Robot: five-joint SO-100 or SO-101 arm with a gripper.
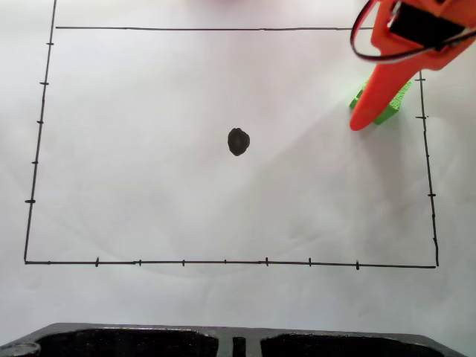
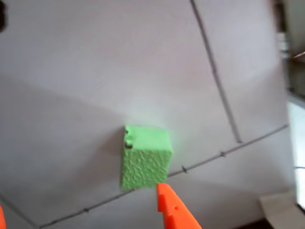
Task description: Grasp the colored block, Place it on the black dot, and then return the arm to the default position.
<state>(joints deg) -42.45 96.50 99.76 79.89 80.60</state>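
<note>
A large sheet of white paper (image 1: 149, 97) covers the table, and a thin black border (image 1: 223, 262) with small tick marks is drawn on it as a wide rectangle. Along the bottom edge of the fixed view runs a dark grey tray-like rim (image 1: 238, 338). A bright orange arm (image 1: 405, 41) with a black motor and red, black and white cables comes in from the top right corner of the fixed view. Its tapered orange finger (image 1: 375, 97) points down and to the left, with its rounded tip close to the paper inside the right border line. The gripper (image 2: 81, 210) is spread open and grasps nothing: in the wrist view one pointed orange finger tip rises from the bottom edge just below the block's lower right corner, and a sliver of the other shows at the bottom left corner. The green block (image 2: 145, 157) rests on the paper between and ahead of those tips, next to a border line, its pebbled face toward the camera. In the fixed view the finger covers part of the block. The black dot (image 1: 238, 141) lies near the middle of the rectangle, well apart from the block, to its left in the fixed view.
</note>
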